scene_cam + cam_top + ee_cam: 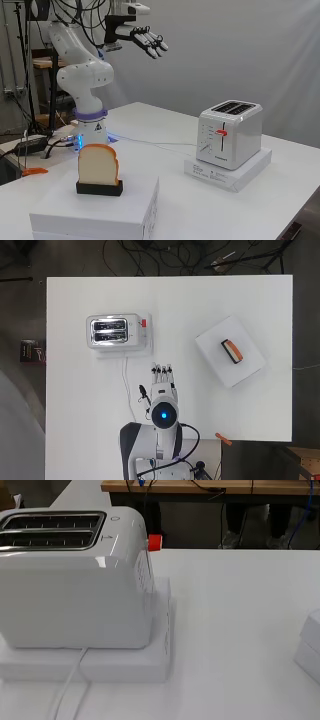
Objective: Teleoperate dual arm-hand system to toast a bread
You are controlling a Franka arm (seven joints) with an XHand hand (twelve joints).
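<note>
Bread slice (98, 164), pale with a tan crust, stands upright in black holder (99, 188).

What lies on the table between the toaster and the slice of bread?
Nothing: in the overhead view, bare white table separates the toaster from the bread slice standing on its white box.

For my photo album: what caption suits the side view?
Robot hand open above the table, bread upright in its holder, toaster waiting.
</note>
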